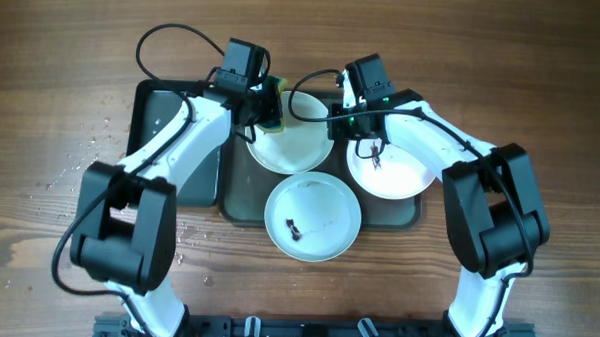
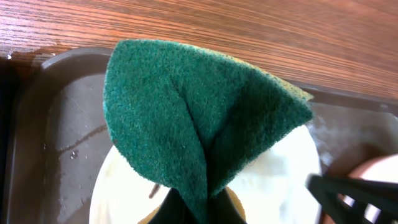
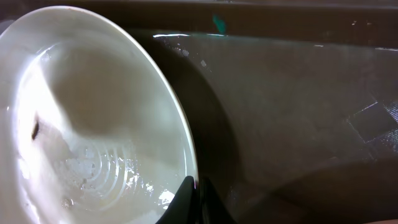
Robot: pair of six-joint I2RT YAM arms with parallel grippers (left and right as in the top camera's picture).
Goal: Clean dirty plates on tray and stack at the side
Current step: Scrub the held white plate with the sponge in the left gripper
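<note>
Both arms bend inward over the brown-grey rectangular tray [image 1: 241,191]. The left gripper [image 2: 193,214] clamps a green scouring pad [image 2: 199,124] above the far round white plate [image 1: 291,143]; the right gripper [image 3: 196,193] seemingly pinches its rim.

sponge [image 2: 199,118] hides part of plate [image 2: 277,177]; right wrist view cuts plate off left, bottom.

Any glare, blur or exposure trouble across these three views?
Overhead: evenly lit and sharp throughout. Left wrist: the scouring pad fills the middle of the frame with crisp texture, while the plate beneath is washed out and soft. Right wrist: bright glare patches on the plate, and the tray is dim with faint reflections.
</note>
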